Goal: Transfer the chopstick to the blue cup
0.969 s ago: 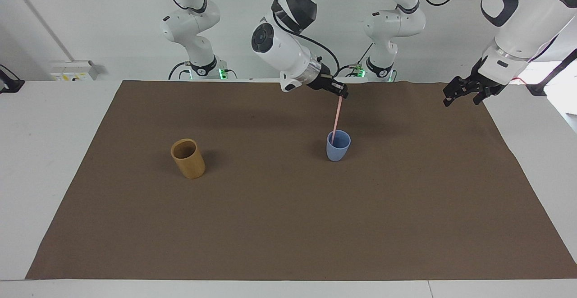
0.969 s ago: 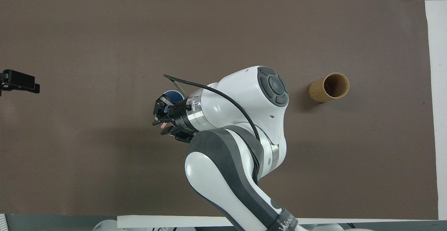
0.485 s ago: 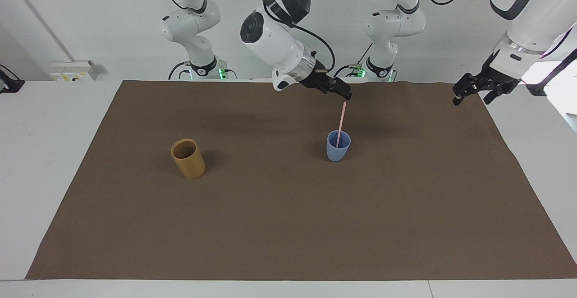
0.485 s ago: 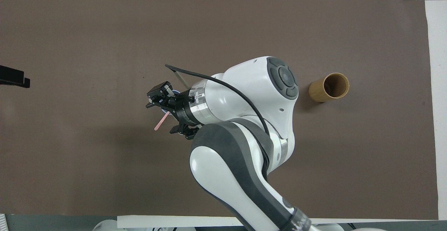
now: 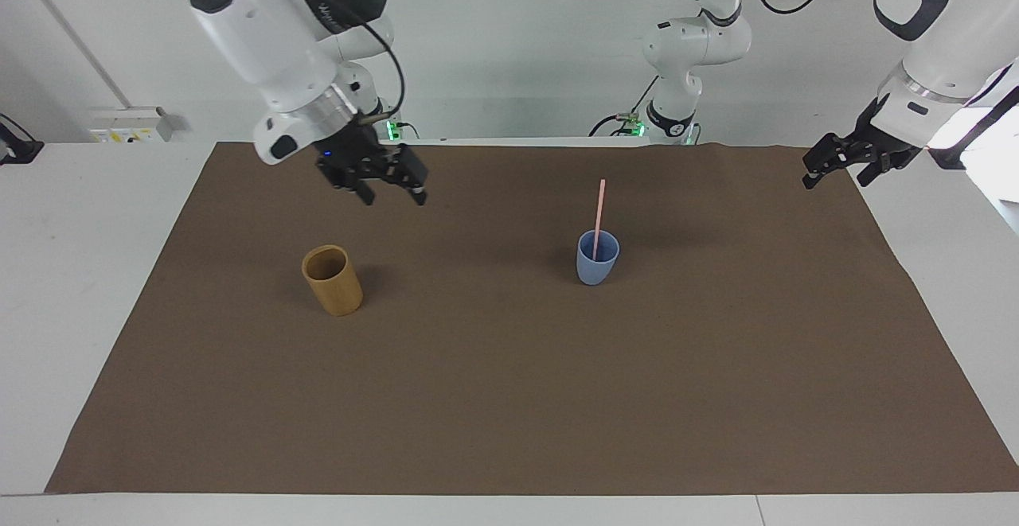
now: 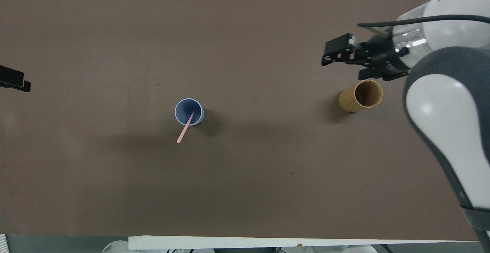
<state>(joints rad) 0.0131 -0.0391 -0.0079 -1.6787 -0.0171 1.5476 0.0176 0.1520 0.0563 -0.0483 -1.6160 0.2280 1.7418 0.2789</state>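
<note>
Right arm swung off the blue cup [image 5: 597,257] in under 1 second; the right gripper [image 5: 392,188] now hangs upper left in the facing view, jaws apart and empty, over the mat [image 5: 509,399] near the tan cup [image 5: 332,279]. Left gripper [image 5: 837,166] waits at far upper right, fingers apart, holding nothing. Chopstick [image 5: 599,216] was clamped before; now it stands free in the blue cup at frame center, leaning on the rim toward the robots. Transfer looks complete, only the retreat remains.
</note>
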